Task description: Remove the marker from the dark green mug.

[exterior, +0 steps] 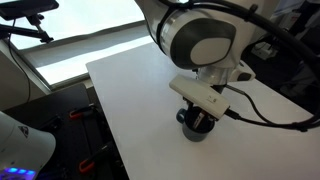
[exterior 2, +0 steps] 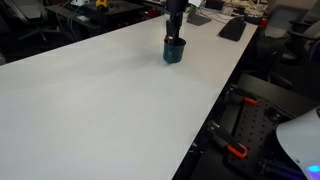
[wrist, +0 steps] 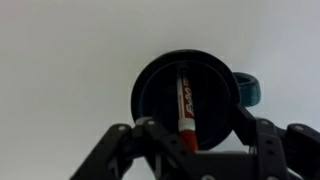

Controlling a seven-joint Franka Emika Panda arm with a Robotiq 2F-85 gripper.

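Observation:
The dark green mug stands on the white table, seen from straight above in the wrist view, with its handle at the right. The marker leans inside it, whitish body with white lettering on a red label and a red end pointing up toward the camera. My gripper is directly above the mug, open, with one finger on each side of the marker's red end. I cannot tell if the fingers touch it. In both exterior views the gripper hangs over the mug, and the marker is partly hidden.
The white table is wide. The mug stands well in from its corners in an exterior view. A keyboard and desk clutter lie on the table's far end. A black cable trails from the arm across the table.

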